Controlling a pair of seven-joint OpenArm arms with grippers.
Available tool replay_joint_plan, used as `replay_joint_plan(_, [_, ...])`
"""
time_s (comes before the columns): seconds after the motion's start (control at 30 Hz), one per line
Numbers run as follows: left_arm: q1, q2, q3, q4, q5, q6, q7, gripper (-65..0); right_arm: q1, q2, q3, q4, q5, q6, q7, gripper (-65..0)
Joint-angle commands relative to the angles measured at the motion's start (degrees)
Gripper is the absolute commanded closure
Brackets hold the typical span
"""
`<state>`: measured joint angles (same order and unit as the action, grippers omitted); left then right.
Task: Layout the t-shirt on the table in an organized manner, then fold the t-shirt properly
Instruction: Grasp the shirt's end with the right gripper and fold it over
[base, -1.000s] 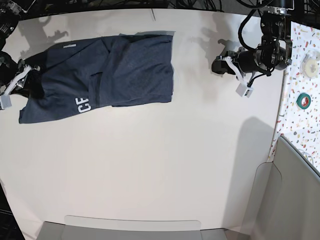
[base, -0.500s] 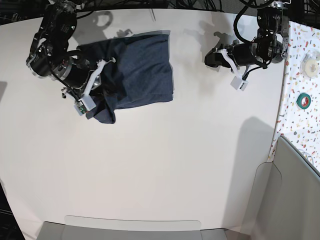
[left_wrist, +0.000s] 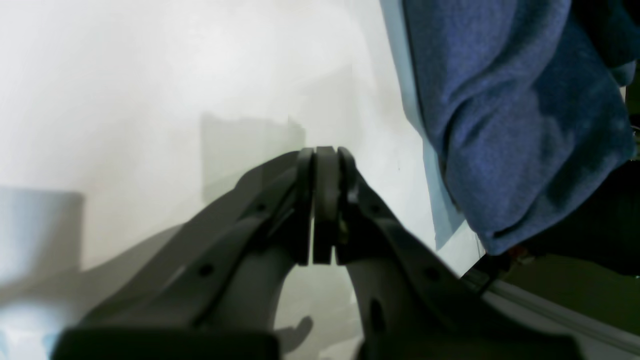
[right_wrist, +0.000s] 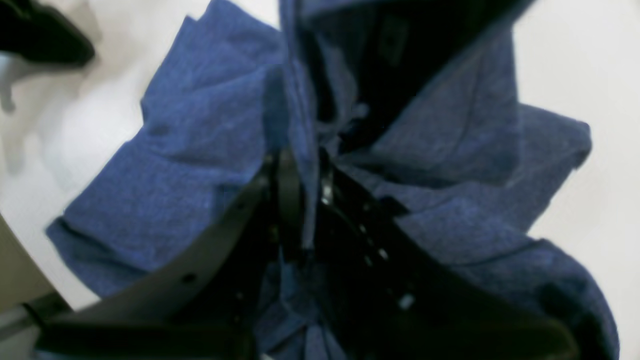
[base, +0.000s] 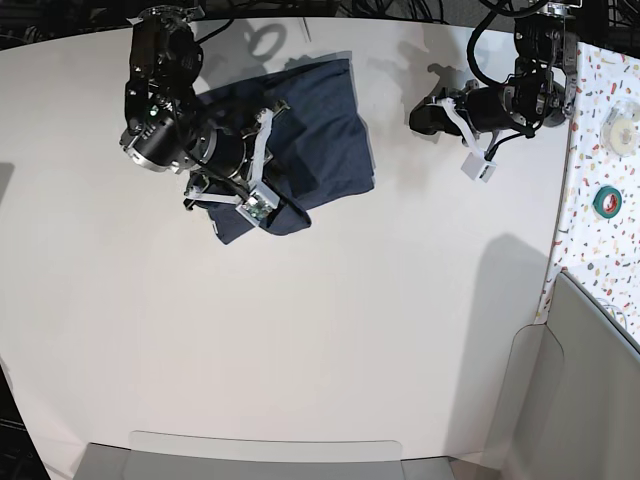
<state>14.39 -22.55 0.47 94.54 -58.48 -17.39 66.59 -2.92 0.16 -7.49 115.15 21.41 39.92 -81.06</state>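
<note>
The large plain white matte table fills most of the base view. At its 3 o'clock edge runs a colourful speckled terrazzo-patterned strip, carrying a green ring-shaped roll and a pale round roll; what they are cannot be told.

The dark heathered navy-blue cotton t-shirt lies bunched in several layers on the table toward 11 o'clock, its lettering hidden.

The right gripper sits over the t-shirt's 8 o'clock portion; its jaws are pinched on a raised fold of the fabric.

The left gripper hangs above bare table at 1 o'clock, just beside the t-shirt's edge and apart from it. Its jaws are pressed together with nothing between them.
</note>
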Motion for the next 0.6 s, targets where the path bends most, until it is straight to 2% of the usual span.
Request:
replay_joint_plan(0.0, [-0.4, -0.4, -0.2, 0.5, 0.9, 0.3, 0.4, 0.0, 1.1, 0.1, -2.0, 0.8, -0.2, 0.1, 1.1, 0.0])
replay_joint_plan(0.23, [-0.5, -0.4, -0.2, 0.5, 0.9, 0.6, 0.4, 0.0, 2.6, 0.1, -13.3, -1.5, -11.3, 0.1, 2.8, 0.0])
replay_joint_plan(0.43, [-0.5, -0.4, -0.1, 0.3, 0.9, 0.6, 0.4, 0.0, 4.1, 0.0, -19.6, -4.4, -16.1, 0.1, 2.9, 0.0])
replay_joint_plan(0.57, [-0.5, -0.4, -0.1, 0.3, 0.9, 0.6, 0.4, 0.0, 4.8, 0.0, -21.7, -5.2, -16.8, 0.1, 2.9, 0.0])
